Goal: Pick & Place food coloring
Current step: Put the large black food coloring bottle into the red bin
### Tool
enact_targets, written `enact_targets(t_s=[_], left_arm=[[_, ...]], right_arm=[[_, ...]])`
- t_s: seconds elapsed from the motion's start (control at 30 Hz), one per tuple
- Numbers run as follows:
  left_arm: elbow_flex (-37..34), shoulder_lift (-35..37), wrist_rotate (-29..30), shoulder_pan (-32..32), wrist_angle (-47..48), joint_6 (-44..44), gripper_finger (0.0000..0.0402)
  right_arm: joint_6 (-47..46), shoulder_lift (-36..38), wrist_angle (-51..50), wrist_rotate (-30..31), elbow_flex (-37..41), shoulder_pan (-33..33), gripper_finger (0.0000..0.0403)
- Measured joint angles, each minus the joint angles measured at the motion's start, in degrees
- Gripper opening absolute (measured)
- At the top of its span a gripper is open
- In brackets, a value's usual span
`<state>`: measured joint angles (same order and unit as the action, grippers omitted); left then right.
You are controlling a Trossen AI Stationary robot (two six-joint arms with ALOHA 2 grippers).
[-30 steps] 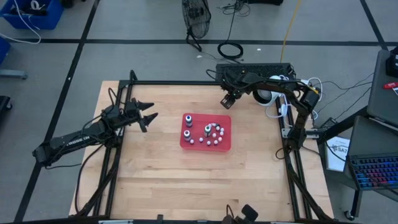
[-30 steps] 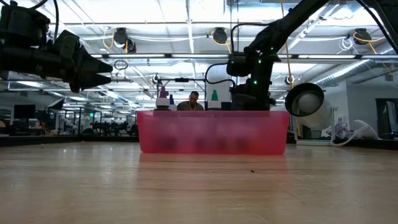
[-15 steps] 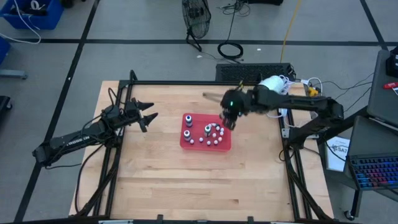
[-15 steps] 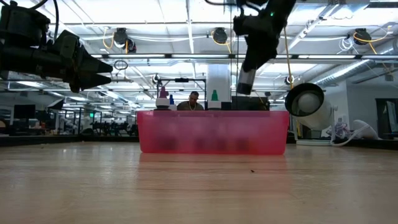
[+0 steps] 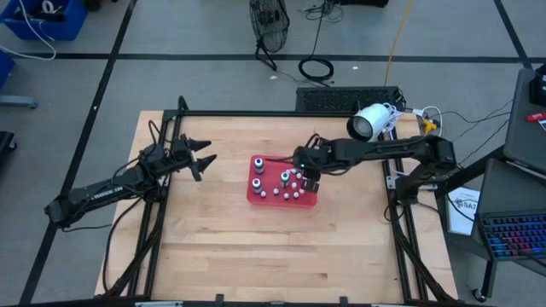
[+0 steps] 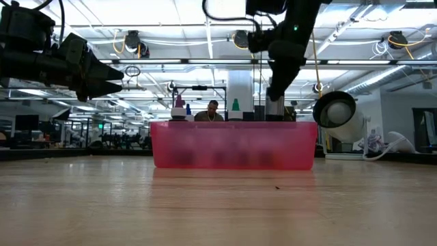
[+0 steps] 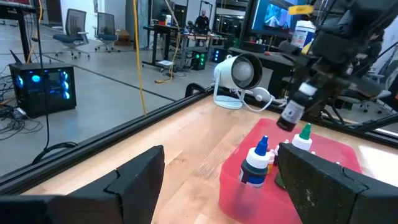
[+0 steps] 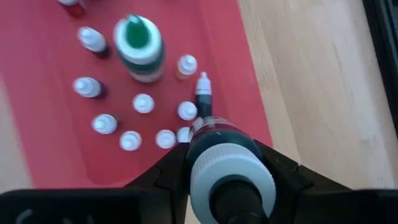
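Wooden desk in a bright workshop, a red tray at its middle.

Left hand waits spread beside the red tray, holding nothing. Inside stand upright food coloring bottles, a green-topped one among small white-capped vials. Right hand hangs over the tray's right side, pinching a bottle upright. To set it well, I judge it should lower straight into a bare patch of tray, clear of the vials, before letting go. Beyond the desk: ceiling lights, workstations, a person seated far off.
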<state>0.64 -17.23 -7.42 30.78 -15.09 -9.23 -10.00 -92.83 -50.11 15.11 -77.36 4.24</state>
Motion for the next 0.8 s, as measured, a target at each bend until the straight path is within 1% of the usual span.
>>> enact_targets(t_s=[0.3, 0.4, 0.53, 0.8], left_arm=[[0.00, 0.00, 0.00, -0.01, -0.07, 0.00, 0.0306], [0.00, 0.00, 0.00, -0.01, -0.08, 0.00, 0.0306], [0.00, 0.00, 0.00, -0.01, -0.09, 0.00, 0.0306], [0.00, 0.00, 0.00, -0.02, -0.09, 0.00, 0.0305]], right_arm=[[0.61, -4.94, -0.55, -0.37, 0.00, 2.54, 0.0129], [0.63, -6.11, -0.77, -1.94, 0.00, 3.00, 0.0129], [0.62, -7.98, -0.77, -2.12, 0.00, 3.32, 0.0129], [0.61, -9.32, -0.12, -3.56, 0.00, 3.32, 0.0129]])
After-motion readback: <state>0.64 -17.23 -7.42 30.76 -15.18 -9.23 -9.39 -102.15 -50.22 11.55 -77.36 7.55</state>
